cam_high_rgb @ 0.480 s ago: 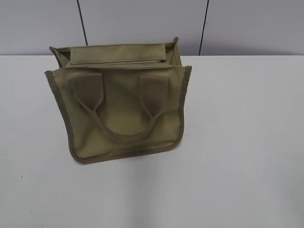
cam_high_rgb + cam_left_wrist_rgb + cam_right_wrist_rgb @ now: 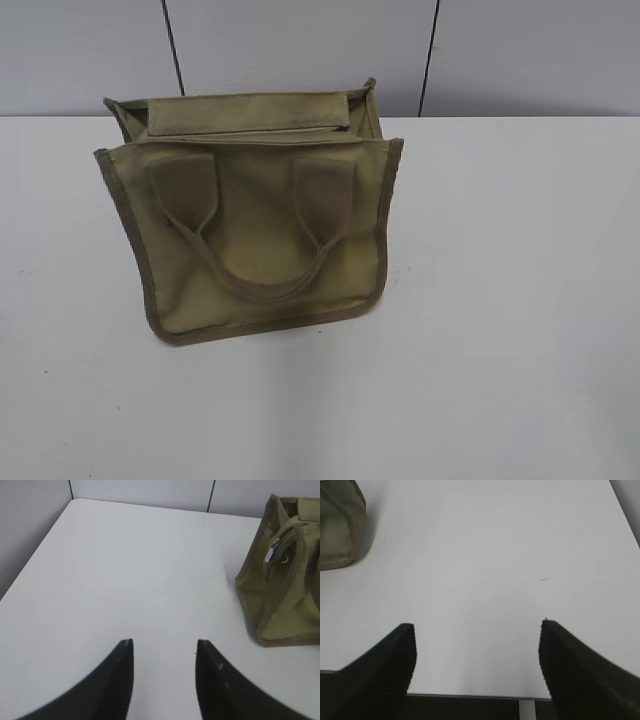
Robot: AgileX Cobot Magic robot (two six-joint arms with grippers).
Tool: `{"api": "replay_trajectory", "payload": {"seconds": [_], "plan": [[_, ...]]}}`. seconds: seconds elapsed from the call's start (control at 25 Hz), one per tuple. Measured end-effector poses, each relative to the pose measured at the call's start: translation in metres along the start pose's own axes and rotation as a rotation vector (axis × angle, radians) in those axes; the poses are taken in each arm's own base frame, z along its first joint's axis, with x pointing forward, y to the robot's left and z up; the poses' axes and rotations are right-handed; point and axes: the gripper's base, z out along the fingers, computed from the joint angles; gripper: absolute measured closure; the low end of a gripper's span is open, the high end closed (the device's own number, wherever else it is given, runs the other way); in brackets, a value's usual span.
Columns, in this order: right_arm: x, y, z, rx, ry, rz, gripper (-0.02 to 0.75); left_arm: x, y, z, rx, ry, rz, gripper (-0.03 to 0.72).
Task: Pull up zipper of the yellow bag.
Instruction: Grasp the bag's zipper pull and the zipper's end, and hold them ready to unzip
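Note:
The yellow bag (image 2: pixel 260 215) stands upright on the white table (image 2: pixel 500 300), its front handle hanging down its face. In the left wrist view the bag (image 2: pixel 285 595) is at the right edge, and the zipper's silver pull tab (image 2: pixel 270 552) hangs at its near top end. My left gripper (image 2: pixel 162 647) is open and empty over bare table, well left of the bag. In the right wrist view a corner of the bag (image 2: pixel 337 530) shows at the top left. My right gripper (image 2: pixel 477 630) is open wide and empty near the table's front edge. Neither gripper shows in the exterior view.
Grey wall panels (image 2: pixel 300 45) rise behind the table's far edge. The table's left edge meets a wall (image 2: pixel 27 525) in the left wrist view. The table's front edge (image 2: pixel 470 696) runs just under the right gripper.

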Motion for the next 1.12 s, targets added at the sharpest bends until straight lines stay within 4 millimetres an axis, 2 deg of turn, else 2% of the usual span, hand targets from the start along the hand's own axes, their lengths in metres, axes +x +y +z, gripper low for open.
{"api": "replay_trajectory", "payload": {"seconds": [0.36,0.68,0.8,0.92,1.0,1.12], "plan": [[0.0,0.0,0.0,0.0,0.0,0.0,0.156,0.0,0.0,0.0,0.0,0.0,0.0,0.379],[0.0,0.0,0.0,0.0,0.0,0.0,0.156,-0.002,-0.001,0.001,0.01,0.003,-0.006,0.414],[0.0,0.0,0.0,0.0,0.0,0.0,0.156,-0.016,-0.003,0.001,0.022,-0.076,-0.011,0.355],[0.0,0.0,0.0,0.0,0.0,0.0,0.156,-0.036,-0.003,0.01,0.024,-0.195,-0.007,0.221],[0.0,0.0,0.0,0.0,0.0,0.0,0.156,-0.051,-0.005,0.023,0.029,-0.265,-0.007,0.148],[0.0,0.0,0.0,0.0,0.0,0.0,0.156,-0.067,-0.006,0.05,0.037,-0.383,-0.008,0.143]]}}
